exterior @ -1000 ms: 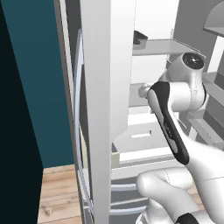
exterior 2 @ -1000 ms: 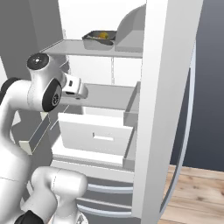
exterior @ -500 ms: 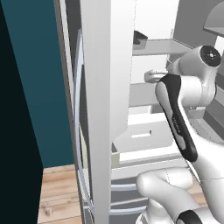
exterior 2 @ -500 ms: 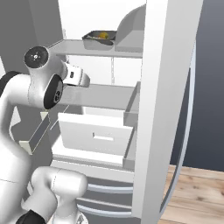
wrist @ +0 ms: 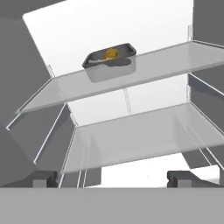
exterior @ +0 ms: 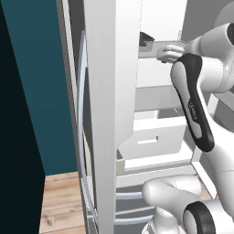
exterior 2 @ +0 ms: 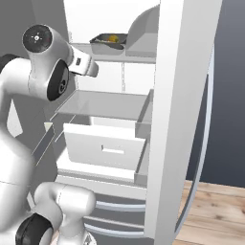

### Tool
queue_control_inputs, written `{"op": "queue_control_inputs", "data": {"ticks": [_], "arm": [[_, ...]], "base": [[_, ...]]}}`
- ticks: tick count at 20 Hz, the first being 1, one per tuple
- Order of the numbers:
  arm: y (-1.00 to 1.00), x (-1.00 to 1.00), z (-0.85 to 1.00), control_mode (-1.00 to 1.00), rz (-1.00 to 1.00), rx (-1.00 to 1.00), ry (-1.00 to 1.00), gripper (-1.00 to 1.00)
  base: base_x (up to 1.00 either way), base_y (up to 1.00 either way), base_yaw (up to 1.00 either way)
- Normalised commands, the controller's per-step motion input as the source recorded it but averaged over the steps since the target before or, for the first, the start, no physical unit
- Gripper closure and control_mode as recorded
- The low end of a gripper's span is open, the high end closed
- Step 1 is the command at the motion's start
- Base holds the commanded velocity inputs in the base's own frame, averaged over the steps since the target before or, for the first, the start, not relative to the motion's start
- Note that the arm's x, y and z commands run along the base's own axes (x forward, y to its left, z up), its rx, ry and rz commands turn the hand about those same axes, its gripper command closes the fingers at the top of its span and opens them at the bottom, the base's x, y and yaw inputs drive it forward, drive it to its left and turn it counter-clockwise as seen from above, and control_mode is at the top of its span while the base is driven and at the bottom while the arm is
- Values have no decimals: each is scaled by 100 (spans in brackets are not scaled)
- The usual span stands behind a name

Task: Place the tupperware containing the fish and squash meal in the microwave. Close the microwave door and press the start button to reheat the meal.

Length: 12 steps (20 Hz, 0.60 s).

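Tupperware (wrist: 110,62): we are counting one, sitting on the upper shelf (wrist: 166,65) of two glass shelves in the open fridge, holding the fish and squash meal (wrist: 110,54). One drawer (exterior 2: 103,152) is standing pushed in below. Our gripper (wrist: 113,178) is hovering spread wide, empty, well apart from the container, which is lying ahead and above.

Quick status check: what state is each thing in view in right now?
Clear-grey rectangular plastic tupperware: upright on the upper shelf, lid off, untouched.
Yellow-orange fish and squash meal: inside the tupperware.
Two-finger gripper: open, empty, apart from the tupperware.
White fridge drawer: closed.
White fridge door: open.
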Motion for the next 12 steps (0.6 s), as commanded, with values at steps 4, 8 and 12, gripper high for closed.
{"op": "queue_control_inputs", "data": {"ticks": [4,8,12], "arm": [[0,8,7,-100,-3,4,-2,-100],[-2,22,0,-100,-3,3,-7,-100],[-4,23,0,-100,-4,0,-11,-100]], "base": [[0,0,0],[0,0,0],[0,0,0]]}}
